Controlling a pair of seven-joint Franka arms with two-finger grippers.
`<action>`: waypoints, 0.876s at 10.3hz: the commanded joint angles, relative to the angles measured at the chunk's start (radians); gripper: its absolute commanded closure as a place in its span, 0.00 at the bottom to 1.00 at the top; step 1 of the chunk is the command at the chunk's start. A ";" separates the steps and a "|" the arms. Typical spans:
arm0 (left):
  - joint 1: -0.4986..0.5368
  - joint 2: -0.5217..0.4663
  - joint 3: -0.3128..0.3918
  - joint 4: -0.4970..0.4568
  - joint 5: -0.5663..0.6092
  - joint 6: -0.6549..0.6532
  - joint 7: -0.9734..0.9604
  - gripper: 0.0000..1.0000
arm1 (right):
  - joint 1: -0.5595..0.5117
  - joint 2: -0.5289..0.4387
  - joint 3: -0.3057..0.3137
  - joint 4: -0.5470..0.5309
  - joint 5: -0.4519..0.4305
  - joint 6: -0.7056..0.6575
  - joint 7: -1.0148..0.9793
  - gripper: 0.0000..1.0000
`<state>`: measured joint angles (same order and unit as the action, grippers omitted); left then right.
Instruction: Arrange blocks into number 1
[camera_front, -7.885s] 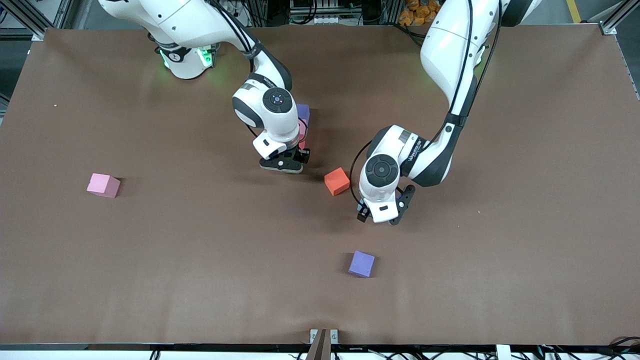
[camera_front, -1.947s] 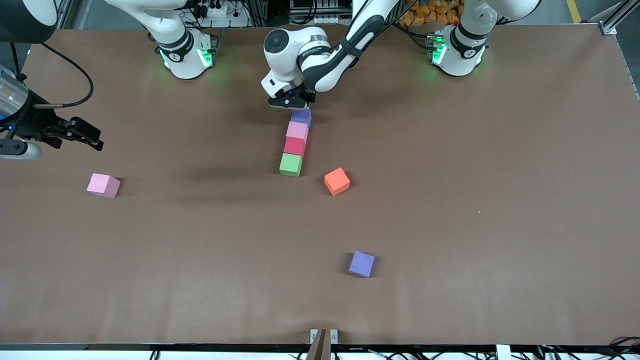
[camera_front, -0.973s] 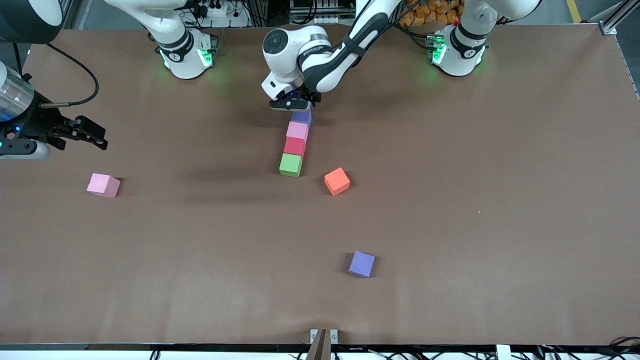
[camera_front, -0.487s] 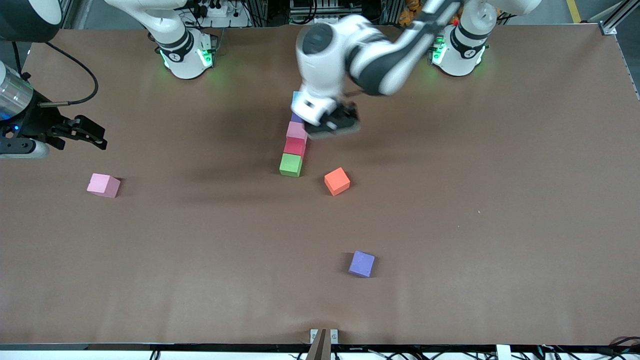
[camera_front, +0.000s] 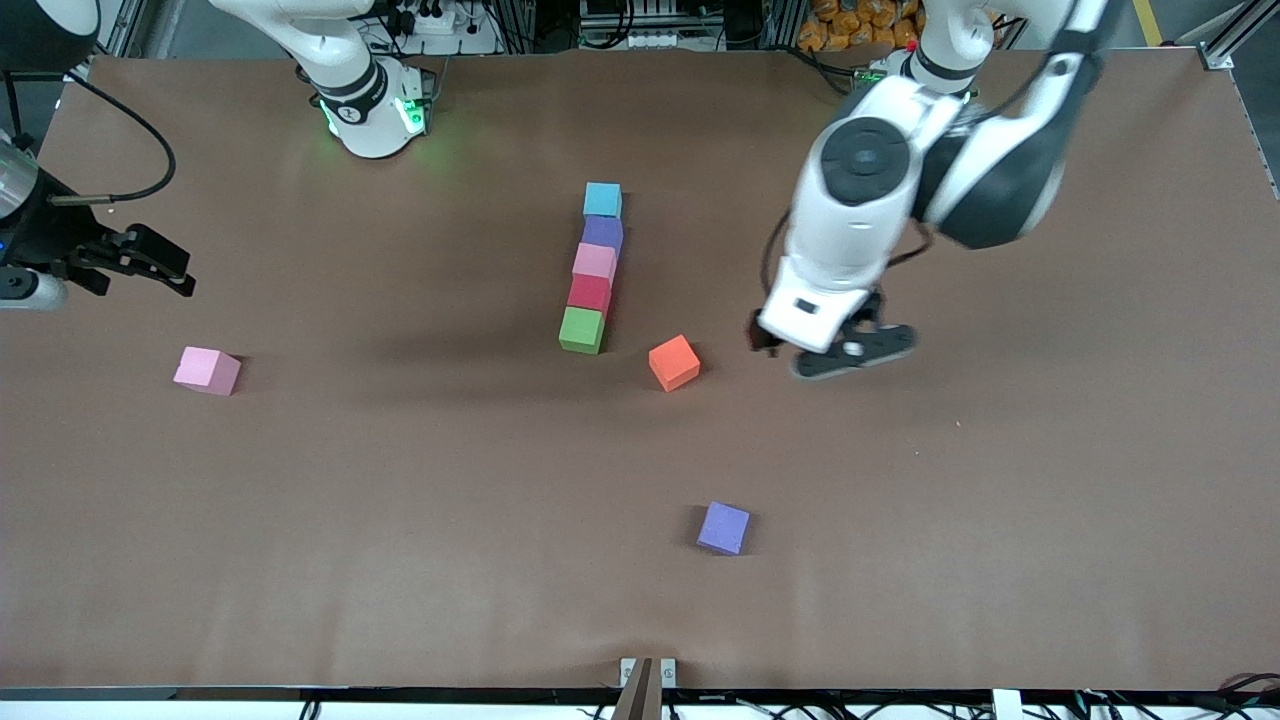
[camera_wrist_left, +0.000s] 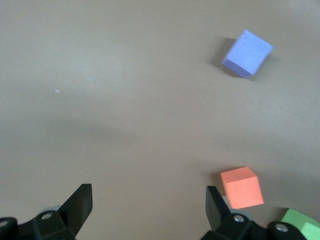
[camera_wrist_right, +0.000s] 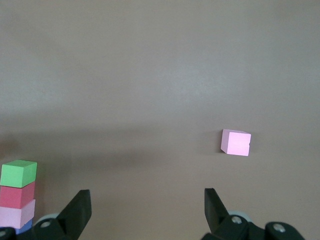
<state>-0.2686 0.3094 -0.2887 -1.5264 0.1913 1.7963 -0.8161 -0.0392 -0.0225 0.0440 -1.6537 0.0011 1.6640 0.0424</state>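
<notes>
While eight blocks are showing in the front view, five of them are sitting edge to edge in one straight row mid-table: light blue block (camera_front: 602, 199) farthest from the front camera, then purple block (camera_front: 603, 233), pink block (camera_front: 594, 263), red block (camera_front: 589, 293) and green block (camera_front: 581, 330) nearest.

Three are lying loose. Orange block (camera_front: 673, 362) is sitting near the green one, at about its 4 o'clock in the front view. Second purple block (camera_front: 723, 528) is lying well apart, nearest the front camera. Second pink block (camera_front: 207, 371) is resting toward the right arm's end of the table.

Counted by colour: two pink, two purple, one each of light blue, red, green, orange.

Left wrist view is picking up only the orange, the loose purple and a corner of green; the light blue one is appearing in the front view alone. Right wrist view is catching the loose pink plus the row's green end.

Left gripper (camera_front: 826, 352) is hanging over bare table (camera_front: 1050, 450) beside the orange block, fingers spread wide, holding nothing. Right gripper (camera_front: 150, 268) is waiting high over bare table between the loose pink block and the row, fingers likewise apart and holding nothing.
</notes>
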 joint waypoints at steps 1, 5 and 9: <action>0.113 -0.106 -0.017 -0.017 -0.021 -0.061 0.188 0.00 | -0.008 0.007 -0.003 0.034 0.017 -0.023 -0.016 0.00; 0.198 -0.251 0.142 -0.026 -0.120 -0.110 0.626 0.00 | -0.008 0.007 -0.013 0.080 0.016 -0.059 -0.015 0.00; 0.218 -0.316 0.166 -0.020 -0.144 -0.245 0.690 0.00 | 0.001 0.004 -0.026 0.078 0.017 -0.090 -0.007 0.00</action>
<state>-0.0526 0.0168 -0.1197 -1.5268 0.0614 1.5799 -0.1399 -0.0416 -0.0220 0.0246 -1.5942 0.0011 1.5957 0.0417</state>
